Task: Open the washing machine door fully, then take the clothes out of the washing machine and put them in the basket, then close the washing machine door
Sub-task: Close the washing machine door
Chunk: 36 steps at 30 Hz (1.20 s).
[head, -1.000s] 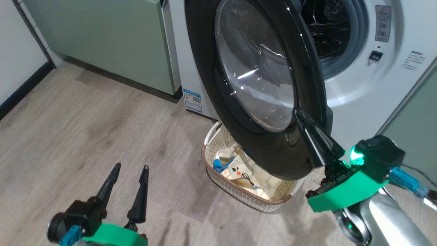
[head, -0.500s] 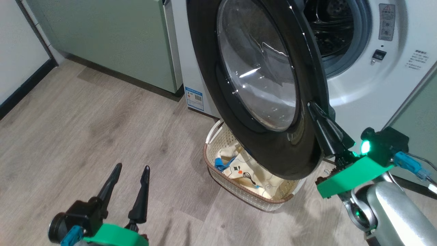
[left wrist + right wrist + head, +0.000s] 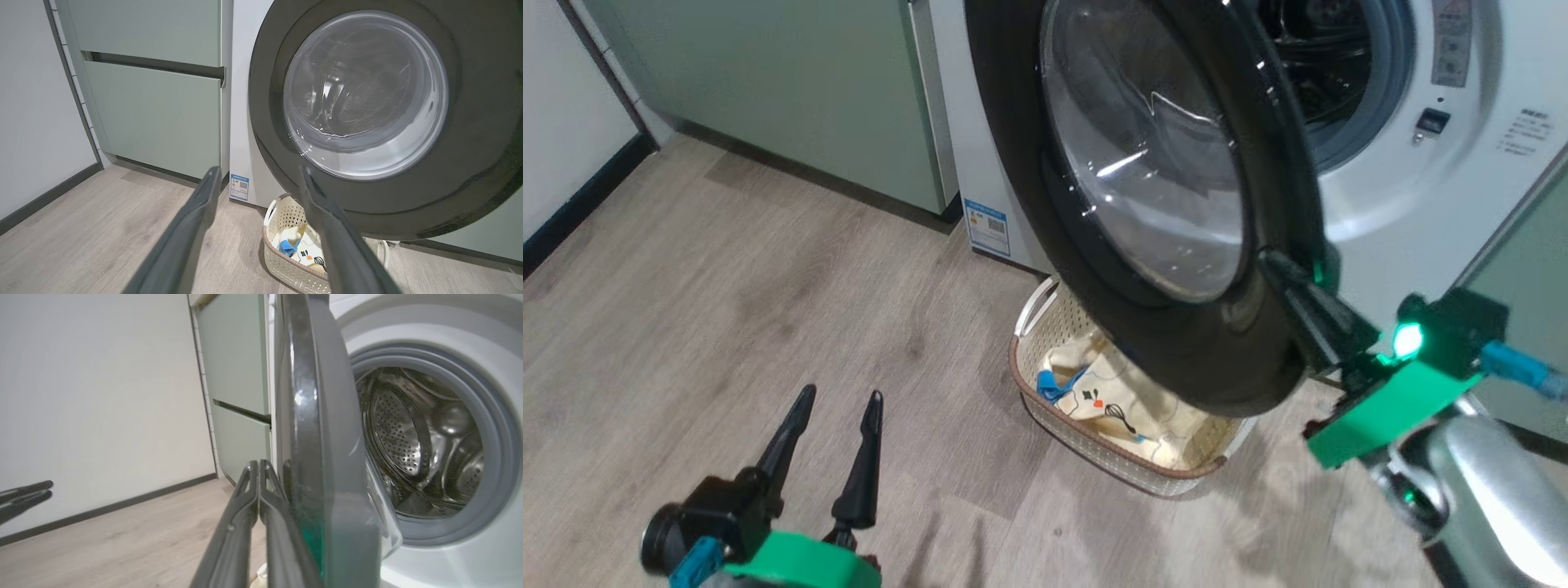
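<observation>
Closing stage. The clothes [image 3: 1111, 392], cream fabric with blue trim, lie in the basket [image 3: 1094, 459] on the floor [image 3: 727, 286], just below the swinging door. In the right wrist view the drum [image 3: 408, 445] shows bare steel, with no fabric that I can see.

My right hand [image 3: 1278, 273] has its fingers pressed together and carries nothing. It lies along the outer black rim of the washing machine door [image 3: 1013, 163], low on the free-edge side, and looks to be touching it.

Change over the last second: that hand has sunk a little and gone further towards the washing machine [image 3: 1405, 212]. The door's free edge has come round a little with it. The head view has also drifted slightly, so part of the shift is the camera's. The basket has not been pushed anywhere that I can tell.

My left hand [image 3: 840, 396] hangs low over the floor, fingers spread, empty, well apart from the door.

Reading: unloading is done and the push is taking. The door stands well ajar, with the grey seal and drum mouth plainly open beyond its edge. Next, I judge, comes more of the same push until the latch catches. Risk: smooth fingers sliding off the glossy rim.
</observation>
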### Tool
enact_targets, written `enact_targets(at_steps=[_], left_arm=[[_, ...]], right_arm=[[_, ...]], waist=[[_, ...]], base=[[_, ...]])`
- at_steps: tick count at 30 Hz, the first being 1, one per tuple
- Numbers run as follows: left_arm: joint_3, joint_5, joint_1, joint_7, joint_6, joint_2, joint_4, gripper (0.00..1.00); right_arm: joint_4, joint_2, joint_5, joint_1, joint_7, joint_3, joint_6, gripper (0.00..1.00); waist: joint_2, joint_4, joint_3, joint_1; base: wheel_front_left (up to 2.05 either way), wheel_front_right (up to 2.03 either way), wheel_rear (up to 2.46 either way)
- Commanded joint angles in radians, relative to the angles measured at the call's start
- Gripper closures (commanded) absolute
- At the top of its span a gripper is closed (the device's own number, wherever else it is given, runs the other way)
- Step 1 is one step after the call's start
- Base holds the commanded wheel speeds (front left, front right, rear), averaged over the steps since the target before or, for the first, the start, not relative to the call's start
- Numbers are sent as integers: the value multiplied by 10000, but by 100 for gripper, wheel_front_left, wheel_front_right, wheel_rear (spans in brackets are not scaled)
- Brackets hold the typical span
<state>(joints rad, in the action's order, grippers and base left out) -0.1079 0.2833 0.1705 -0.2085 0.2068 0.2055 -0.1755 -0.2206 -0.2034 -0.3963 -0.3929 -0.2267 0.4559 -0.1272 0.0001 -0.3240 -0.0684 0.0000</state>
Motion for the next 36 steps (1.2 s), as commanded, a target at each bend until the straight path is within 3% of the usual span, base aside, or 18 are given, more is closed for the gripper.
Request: enact_targets(at_steps=[1,23,36], left_arm=[[292,81,-648,-100,84,96,-353,0],[-110,74,-1969,-503,-311,-493,223,0],[93,-49,-2383,-530,-638,-959,317,0]], right_arm=[[149,-203,-56,-508,45,-119,-35,100],[-2164,-1333,86,-3231,7,-1751,-35,100],[-4063,-1434,8,-5504,-265,-1686,-35,100]], waist=[[-1,-4,-64,0],[-1,-370,-1713,0],[-1,-618,-2490,0]], base=[[0,0,0],[0,0,0],[0,0,0]])
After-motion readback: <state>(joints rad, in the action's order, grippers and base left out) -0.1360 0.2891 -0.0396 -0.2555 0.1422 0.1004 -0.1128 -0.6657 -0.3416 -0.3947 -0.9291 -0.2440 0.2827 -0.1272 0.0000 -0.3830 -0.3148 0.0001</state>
